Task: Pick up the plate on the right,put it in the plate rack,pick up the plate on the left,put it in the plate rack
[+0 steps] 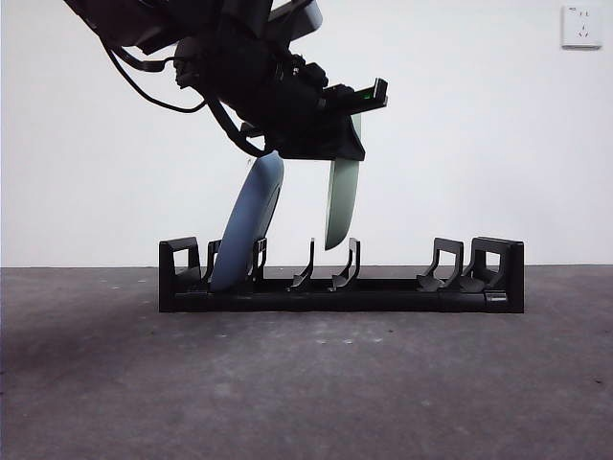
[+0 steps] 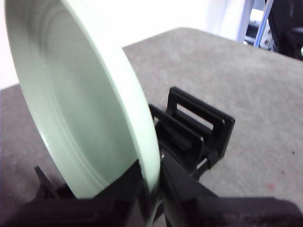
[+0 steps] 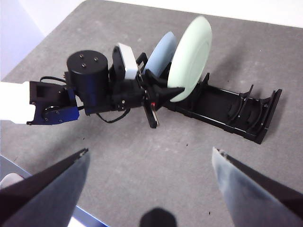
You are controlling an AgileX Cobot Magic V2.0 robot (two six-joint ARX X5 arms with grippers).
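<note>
The black plate rack (image 1: 383, 287) lies across the table. A blue plate (image 1: 251, 220) stands leaning in the slot at its left end. My left gripper (image 2: 151, 198) is shut on the rim of a pale green plate (image 2: 80, 109). It holds the green plate (image 1: 342, 201) upright and edge-on, with the lower rim just above the rack's middle prongs. From high above, the right wrist view shows the rack (image 3: 236, 111), the blue plate (image 3: 161, 54) and the green plate (image 3: 191, 56) in the left gripper (image 3: 158, 94). My right gripper (image 3: 150, 151) is open and holds nothing.
The grey table (image 1: 306, 383) runs in front of the rack. The rack's right-hand slots (image 1: 450, 264) hold nothing. A white wall with a socket (image 1: 581, 26) stands behind. The left arm (image 1: 239, 67) comes in from the upper left.
</note>
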